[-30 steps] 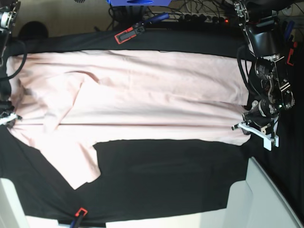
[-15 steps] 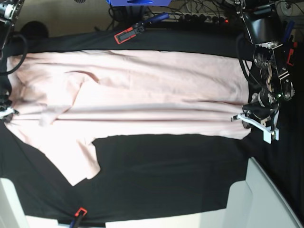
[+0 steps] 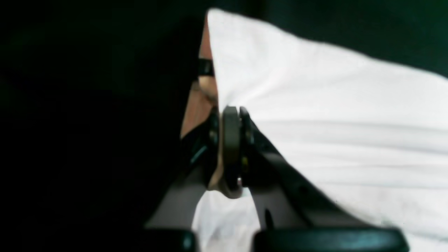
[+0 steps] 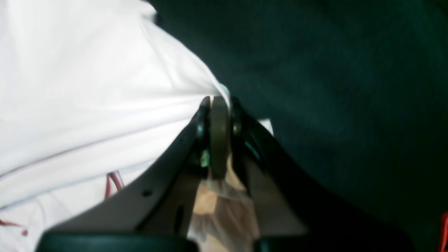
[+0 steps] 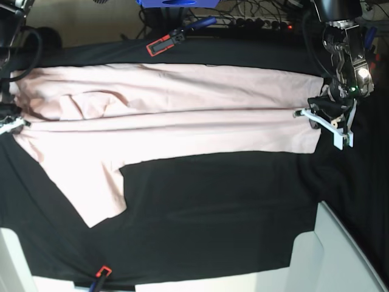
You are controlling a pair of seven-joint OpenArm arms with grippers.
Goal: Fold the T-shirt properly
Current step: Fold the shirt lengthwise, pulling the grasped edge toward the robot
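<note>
The pale pink T-shirt [image 5: 182, 121] lies lengthwise across the black table cover [image 5: 213, 213], pulled taut along a raised crease between both grippers. One sleeve [image 5: 100, 194] spreads toward the near side at the left. My left gripper [image 5: 309, 115] is shut on the shirt's right end; in the left wrist view its tips [image 3: 229, 117] pinch the cloth [image 3: 332, 122]. My right gripper [image 5: 9, 125] is shut on the shirt's left end; in the right wrist view its tips [image 4: 218, 103] clamp the fabric [image 4: 87, 87].
Red and black clamps [image 5: 161, 44] [image 5: 102, 272] hold the cover at the far and near edges. White bins stand at the near right [image 5: 340, 255] and near left [image 5: 12, 261]. Cables and a power strip [image 5: 261, 23] run behind the table.
Both grippers have moved toward the far side of the table, carrying the pinched crease with them. The shirt's near edge has slid the same way, baring more black cover.
</note>
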